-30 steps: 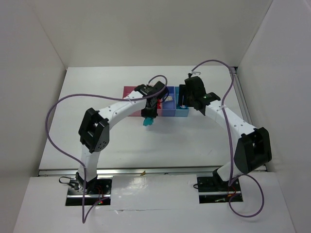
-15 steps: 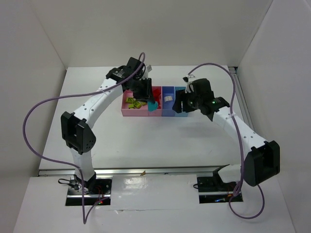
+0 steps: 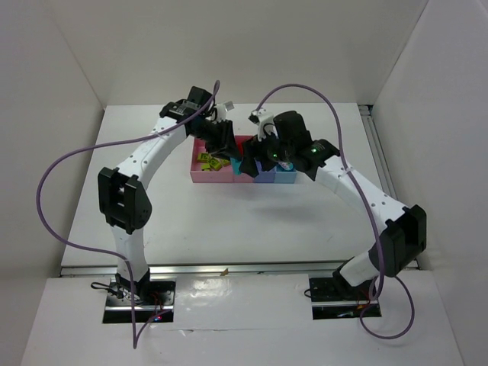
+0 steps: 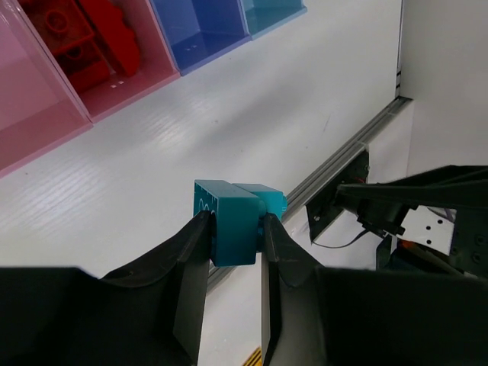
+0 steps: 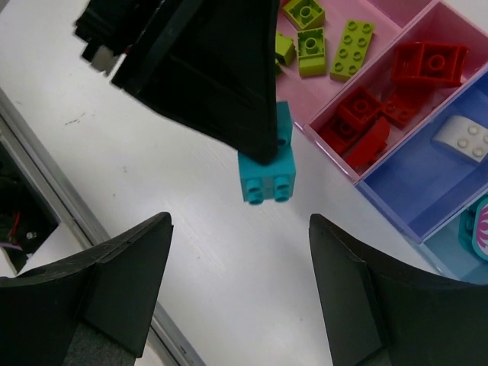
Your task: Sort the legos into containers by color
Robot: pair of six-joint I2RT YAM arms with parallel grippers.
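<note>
My left gripper is shut on a cyan lego, held in the air just in front of the containers. The overhead view shows that brick below the left gripper. My right gripper is open, its fingers either side of the space just short of the cyan lego, not touching it. The wide pink bin holds lime legos. Red legos lie in the narrow pink bin, and a white lego in the blue bin.
The cyan bin at the row's right end holds a round pink-and-white piece. A metal rail runs along the table's near edge. Purple cables loop above both arms, which crowd together over the bins.
My right arm has swung left to the left gripper and its jaws have opened wider. The left gripper has lifted the cyan lego higher.
</note>
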